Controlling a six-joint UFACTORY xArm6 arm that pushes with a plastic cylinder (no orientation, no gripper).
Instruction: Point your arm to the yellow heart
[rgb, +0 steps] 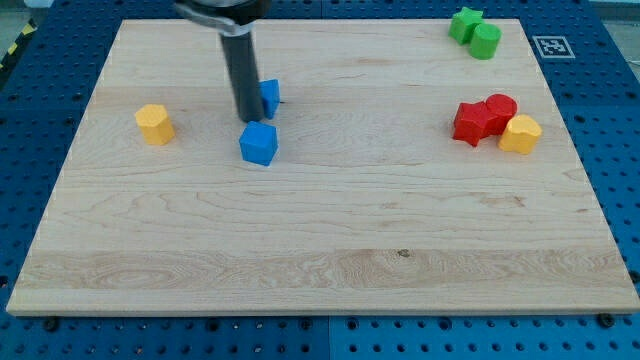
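Observation:
My tip (250, 121) rests on the board at the upper left of centre. It stands between two blue blocks: a blue cube (258, 143) just below it and a second blue block (271, 96) just to its upper right, partly hidden by the rod. The yellow heart (520, 133) lies far off at the view's right and touches a red block. A second yellow block, hexagon-like (154, 124), sits to the tip's left.
A red star (470, 122) and a red round block (499, 108) sit bunched with the yellow heart. A green star (464, 21) and a green round block (486, 40) lie at the top right corner. The wooden board (320, 250) has blue pegboard around it.

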